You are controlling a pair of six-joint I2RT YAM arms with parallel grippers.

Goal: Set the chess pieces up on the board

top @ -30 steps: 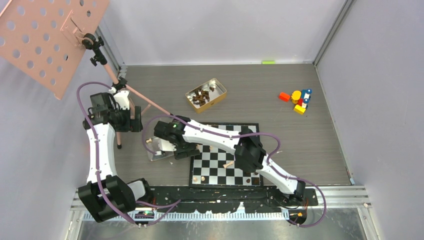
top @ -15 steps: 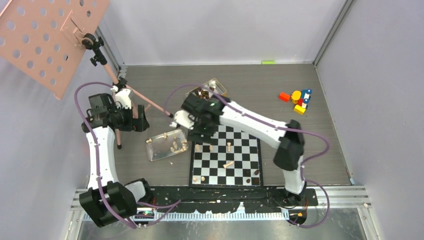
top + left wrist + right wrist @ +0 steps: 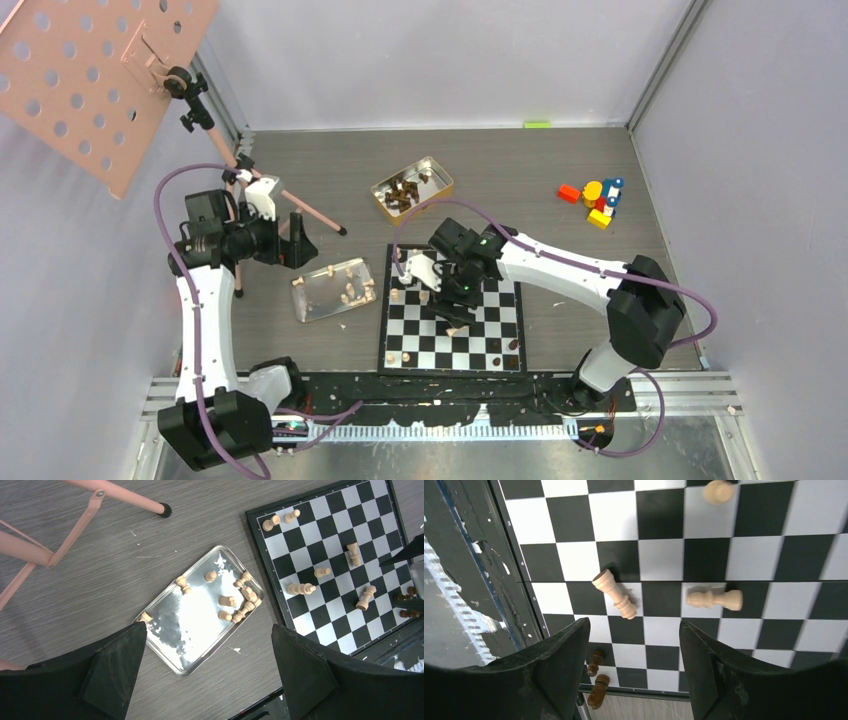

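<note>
The board (image 3: 385,340) lies at the table's near middle. Pale chess pieces stand or lie on it, two near its far left corner (image 3: 396,296). My right gripper (image 3: 456,312) hovers open over the board's middle with nothing between its fingers. In the right wrist view, the right gripper (image 3: 634,625) has two pale pieces (image 3: 614,594) (image 3: 715,599) lying flat ahead of it, and two dark pieces (image 3: 595,662) lie at the board's edge. My left gripper (image 3: 300,245) hangs wide open above the floor, left of the board. In its own view the left gripper (image 3: 208,626) frames the tray.
A shiny tray (image 3: 165,660) left of the board holds several pale pieces (image 3: 227,601). A gold tin (image 3: 440,178) of dark pieces sits behind the board. Toy blocks (image 3: 598,200) are at the far right. A pink stand's legs (image 3: 300,210) reach down behind the left gripper.
The right arm swung from the tray toward the tin and then over the board's middle. The left gripper drifted a little to the right.
</note>
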